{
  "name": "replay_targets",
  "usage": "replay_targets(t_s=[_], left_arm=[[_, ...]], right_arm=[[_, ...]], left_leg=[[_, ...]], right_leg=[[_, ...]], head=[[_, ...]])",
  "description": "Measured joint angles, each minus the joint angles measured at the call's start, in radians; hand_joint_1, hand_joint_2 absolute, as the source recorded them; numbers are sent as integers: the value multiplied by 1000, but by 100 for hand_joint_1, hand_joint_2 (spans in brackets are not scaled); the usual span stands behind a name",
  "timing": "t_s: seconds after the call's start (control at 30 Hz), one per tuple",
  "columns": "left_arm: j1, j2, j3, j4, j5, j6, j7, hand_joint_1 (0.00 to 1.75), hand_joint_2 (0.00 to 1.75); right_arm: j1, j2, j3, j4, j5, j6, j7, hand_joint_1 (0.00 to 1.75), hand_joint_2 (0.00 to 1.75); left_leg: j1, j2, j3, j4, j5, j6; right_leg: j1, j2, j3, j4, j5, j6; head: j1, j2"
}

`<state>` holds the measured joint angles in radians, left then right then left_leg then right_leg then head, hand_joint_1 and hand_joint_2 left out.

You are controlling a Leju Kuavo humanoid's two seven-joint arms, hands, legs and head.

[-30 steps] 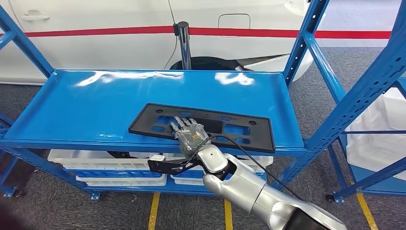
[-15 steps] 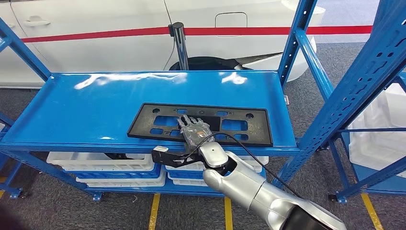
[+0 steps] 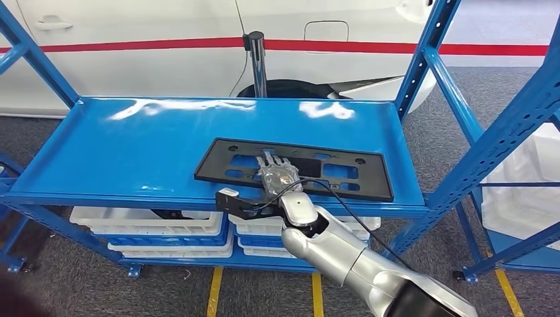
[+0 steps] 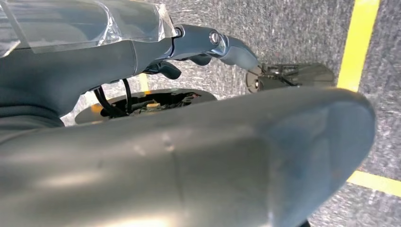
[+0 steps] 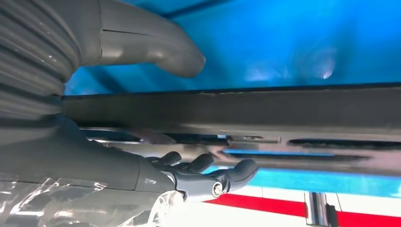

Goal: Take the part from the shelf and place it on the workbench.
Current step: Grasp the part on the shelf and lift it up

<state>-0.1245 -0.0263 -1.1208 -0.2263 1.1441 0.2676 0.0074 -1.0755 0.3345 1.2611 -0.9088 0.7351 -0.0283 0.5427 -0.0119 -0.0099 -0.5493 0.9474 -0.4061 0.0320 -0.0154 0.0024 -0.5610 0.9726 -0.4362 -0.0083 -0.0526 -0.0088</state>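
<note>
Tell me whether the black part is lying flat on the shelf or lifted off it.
Cannot tell for sure. The black part looks flat on the blue shelf, right hand over its near edge.

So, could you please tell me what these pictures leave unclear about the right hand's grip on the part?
- Head view: the right hand lies over the part, hiding any contact beneath.
- Right wrist view: blur and the part's edge obscure whether thumb and fingers clamp it.
- Left wrist view: left hand over floor; grip unseen.
</note>
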Motion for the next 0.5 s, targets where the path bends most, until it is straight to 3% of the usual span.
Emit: replay_targets(t_s=[0.07,0.13,0.5], left_arm=[[0,0,0,0,3,2,0,0,0],[1,0,0,0,4,4,0,0,0],[1,0,6,0,10,13,1,0,0]], right_arm=[[3,1,-2,2,7,-16,16,0,175],[5,1,-4,3,22,-31,38,0,175],[19,-6,-15,3,136,-76,118,0,175]], left_leg=[[-1,0,-3,1,-1,1],[-1,0,-4,2,-1,2],[5,1,-5,2,0,0]], right_leg=[[-2,0,1,-5,0,24],[-3,0,2,-8,0,34],[1,0,0,-9,2,36]], head=[[0,0],[0,0],[0,0]])
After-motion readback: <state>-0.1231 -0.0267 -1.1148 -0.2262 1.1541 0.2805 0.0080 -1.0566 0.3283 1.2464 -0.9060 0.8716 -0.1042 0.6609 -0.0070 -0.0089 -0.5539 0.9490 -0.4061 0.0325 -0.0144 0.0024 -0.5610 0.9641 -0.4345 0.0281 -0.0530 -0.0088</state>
